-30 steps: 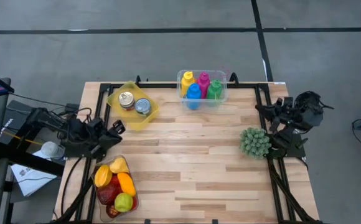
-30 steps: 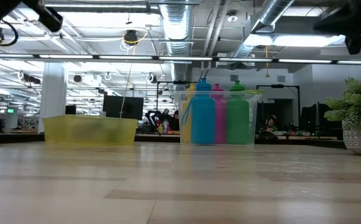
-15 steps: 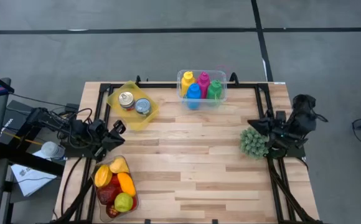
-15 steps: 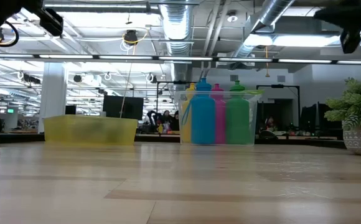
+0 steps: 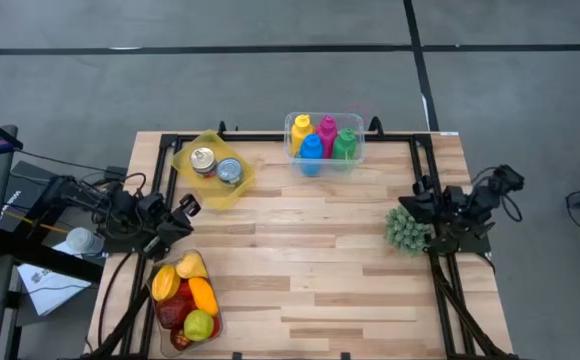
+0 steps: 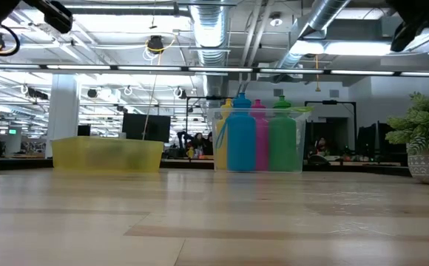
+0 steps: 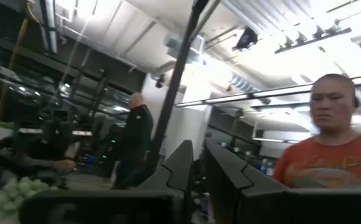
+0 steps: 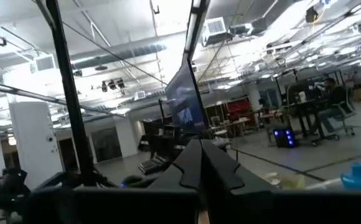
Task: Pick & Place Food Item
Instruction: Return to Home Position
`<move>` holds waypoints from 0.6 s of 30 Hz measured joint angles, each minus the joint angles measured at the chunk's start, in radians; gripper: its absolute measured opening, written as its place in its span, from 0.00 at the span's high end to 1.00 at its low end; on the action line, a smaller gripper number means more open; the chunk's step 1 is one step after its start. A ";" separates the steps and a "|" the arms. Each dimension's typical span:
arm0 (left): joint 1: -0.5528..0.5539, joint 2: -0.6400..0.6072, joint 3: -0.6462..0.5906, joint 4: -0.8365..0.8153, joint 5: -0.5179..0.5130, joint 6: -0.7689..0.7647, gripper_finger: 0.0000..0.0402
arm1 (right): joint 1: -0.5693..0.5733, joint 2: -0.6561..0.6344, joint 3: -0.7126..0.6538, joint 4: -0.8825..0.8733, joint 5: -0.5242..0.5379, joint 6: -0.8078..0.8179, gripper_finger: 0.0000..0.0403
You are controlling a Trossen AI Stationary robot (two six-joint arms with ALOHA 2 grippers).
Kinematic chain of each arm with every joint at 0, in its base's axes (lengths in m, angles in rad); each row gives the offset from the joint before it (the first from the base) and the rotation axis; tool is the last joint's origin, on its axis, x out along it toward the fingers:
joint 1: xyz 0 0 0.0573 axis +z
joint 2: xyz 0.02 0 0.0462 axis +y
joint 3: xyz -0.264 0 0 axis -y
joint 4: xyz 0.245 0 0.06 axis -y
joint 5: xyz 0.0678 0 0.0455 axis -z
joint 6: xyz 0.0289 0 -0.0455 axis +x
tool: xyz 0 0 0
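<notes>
At the counter's left edge, my left end effector hangs in the air, between the yellow bin and the transparent bin and touching neither. Its fingers are parted by only a narrow slit and have hold of nothing. From table height it shows high up, well above the boards.

My right end effector sits at the counter's right edge, just beside the small potted plant. Its fingers are pressed together, with nothing between them.

The food is in the transparent bin at the near left corner of the counter. A green apple lies at the end nearest the front edge, with a red fruit touching it. Orange and yellow pieces fill the other end. The bin is well apart from both end effectors.

Two cans stand side by side in the yellow bin, near the far left corner. A clear bin at the middle of the far edge holds four upright bottles: yellow, pink, blue and green.

Past my left fingers, beyond the counter, I see a person in an orange shirt close by and another person in dark clothes farther off.
</notes>
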 joint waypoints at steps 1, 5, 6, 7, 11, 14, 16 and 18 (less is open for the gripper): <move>0.011 -0.007 0.000 -0.007 0.018 -0.020 0.93 | -0.009 0.000 0.001 -0.005 -0.007 0.004 1.00; 0.067 -0.054 0.000 -0.069 0.005 -0.047 0.93 | -0.061 0.000 0.000 -0.064 -0.001 0.007 1.00; 0.085 -0.069 0.000 -0.090 -0.016 -0.046 0.93 | -0.080 0.000 0.001 -0.062 -0.001 0.004 1.00; 0.102 -0.083 0.000 -0.107 -0.033 -0.040 0.93 | -0.101 0.000 0.002 -0.063 -0.002 0.002 1.00; 0.153 -0.142 0.000 -0.181 -0.035 0.019 0.93 | -0.184 0.000 0.002 -0.132 -0.059 0.003 1.00; 0.165 -0.163 0.000 -0.283 -0.050 0.033 0.93 | -0.241 0.000 0.002 -0.239 -0.084 0.003 1.00; 0.162 -0.156 0.000 -0.358 -0.105 0.020 0.93 | -0.272 0.000 0.002 -0.300 -0.107 0.003 1.00; 0.161 -0.140 0.000 -0.404 -0.142 0.015 0.93 | -0.296 0.000 0.002 -0.326 -0.150 0.000 1.00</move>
